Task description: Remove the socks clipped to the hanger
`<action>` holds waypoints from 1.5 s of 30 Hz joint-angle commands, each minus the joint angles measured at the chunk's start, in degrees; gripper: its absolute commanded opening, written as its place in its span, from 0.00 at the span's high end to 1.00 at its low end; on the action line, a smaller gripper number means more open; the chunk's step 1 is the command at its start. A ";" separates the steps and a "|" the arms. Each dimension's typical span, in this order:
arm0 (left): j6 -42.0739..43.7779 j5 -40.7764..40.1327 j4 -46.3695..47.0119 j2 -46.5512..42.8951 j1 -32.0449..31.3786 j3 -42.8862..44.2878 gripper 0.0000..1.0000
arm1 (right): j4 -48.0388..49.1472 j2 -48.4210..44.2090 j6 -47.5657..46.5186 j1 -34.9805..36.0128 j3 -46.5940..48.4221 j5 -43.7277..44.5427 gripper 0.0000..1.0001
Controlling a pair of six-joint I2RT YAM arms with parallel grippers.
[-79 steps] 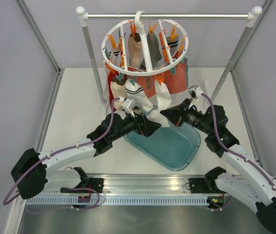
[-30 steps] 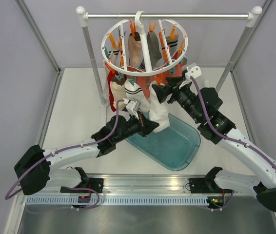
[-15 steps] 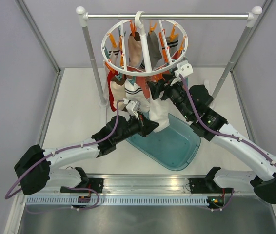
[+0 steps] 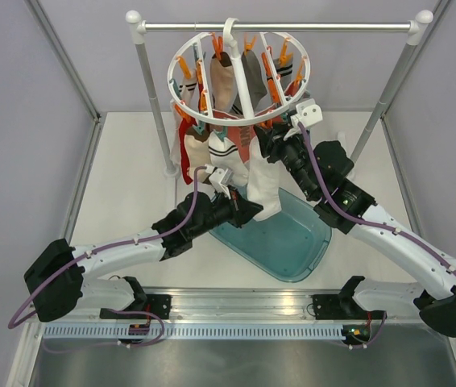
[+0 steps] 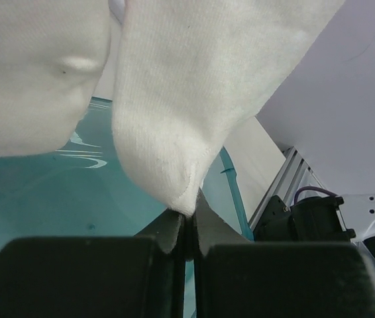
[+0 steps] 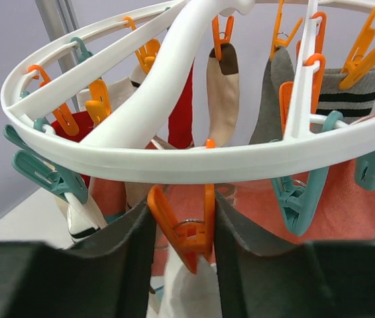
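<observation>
The white ring hanger hangs from the rail with socks clipped under it. A white sock hangs from an orange clip at the ring's front. My right gripper is just under the hanger ring, closing on that clip's two handles. My left gripper is shut on the white sock's toe over the teal bin. A second white sock hangs to its left. Beige, grey, striped and red socks hang further back.
A teal bin sits on the table under the hanger. The metal rail rests on two silver posts. A coral cloth hangs behind the clips. Teal clips flank the orange one.
My right gripper rose from beside the bin to the ring's front edge and is closing on the orange clip. The left gripper closed on the sock's toe.
</observation>
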 commanded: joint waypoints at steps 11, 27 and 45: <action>0.33 -1.26 -0.14 1.52 -0.98 1.82 0.98 | 2.71 -1.92 -0.64 0.21 1.85 1.58 0.86; 1.64 -1.25 0.74 6.54 -2.04 3.14 0.31 | 2.62 -2.36 -0.64 0.13 0.26 2.46 0.75; 9.03 -10.03 2.24 -17.97 -1.69 -14.26 0.24 | 2.36 -2.27 -0.03 0.21 0.00 2.11 0.74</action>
